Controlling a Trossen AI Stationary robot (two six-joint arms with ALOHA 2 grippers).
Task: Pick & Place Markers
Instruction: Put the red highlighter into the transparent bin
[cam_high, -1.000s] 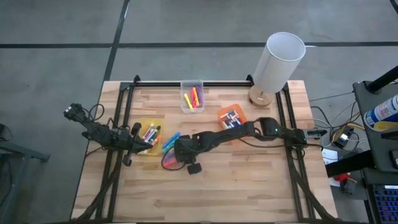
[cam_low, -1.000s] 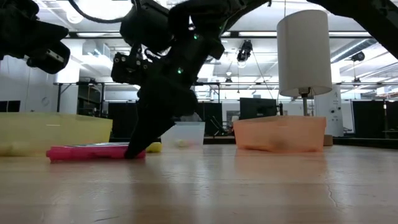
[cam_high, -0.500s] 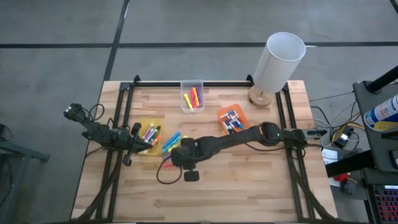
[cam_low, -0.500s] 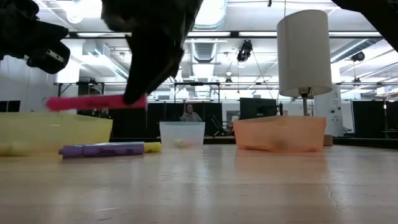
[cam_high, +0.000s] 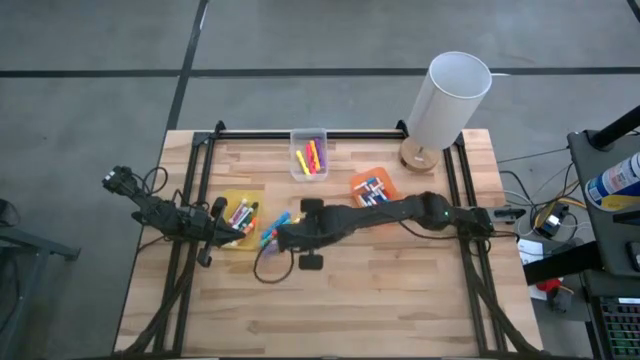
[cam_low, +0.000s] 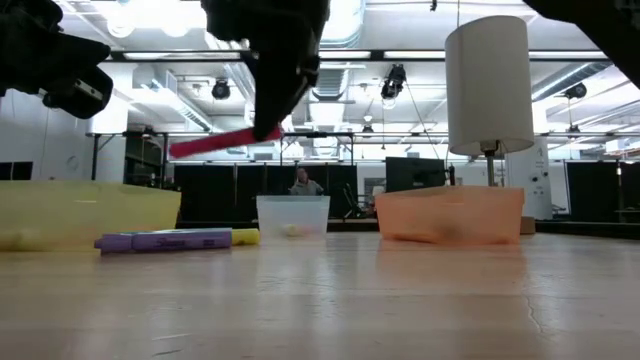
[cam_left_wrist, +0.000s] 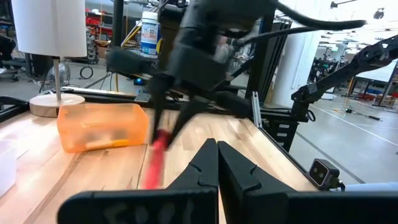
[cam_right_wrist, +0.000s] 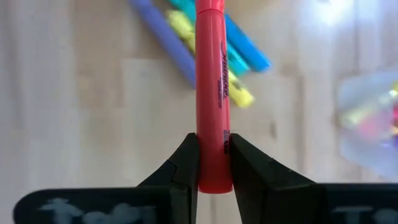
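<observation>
right gripper jaws clamped on pink highlighter | lifted way higher than a sec ago, clear of worktop | barrel sticks straight out, slightly tilted | left gripper jaws together, parked at yellow bin

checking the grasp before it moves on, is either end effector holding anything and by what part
The right end effector holds a pink highlighter, pinched near one end of its barrel, lifted clear of the table. The left end effector is shut and holds nothing.
</observation>
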